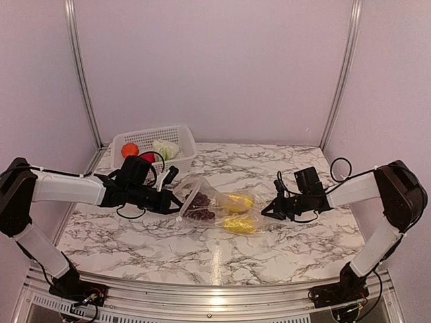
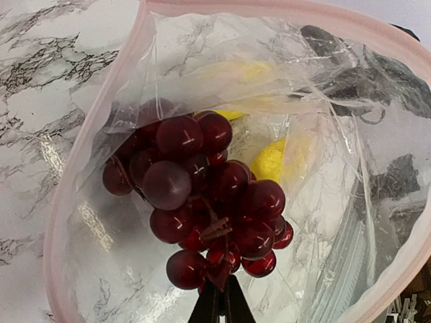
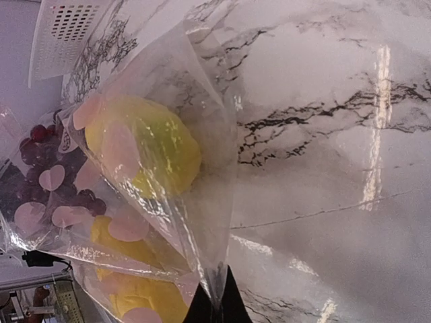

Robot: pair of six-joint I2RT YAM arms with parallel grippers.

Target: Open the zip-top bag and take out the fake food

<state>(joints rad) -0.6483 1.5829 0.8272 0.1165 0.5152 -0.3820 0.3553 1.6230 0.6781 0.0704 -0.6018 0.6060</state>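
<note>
Mid-table: zip-top bag lay on its side, clear and crinkly, with pale pink zip strip ringing gaping mouth, which faced left. Pink round spots showed on plastic. Inside, dark grapes sat by mouth, yellow pieces deeper toward right end. In mouth, left gripper had fingers pressed together, pinching lower tip of grape bunch. At bag's closed end, right gripper was clamped tight on fold of plastic. Far left: white basket held orange piece, red piece, pale green piece.
</note>
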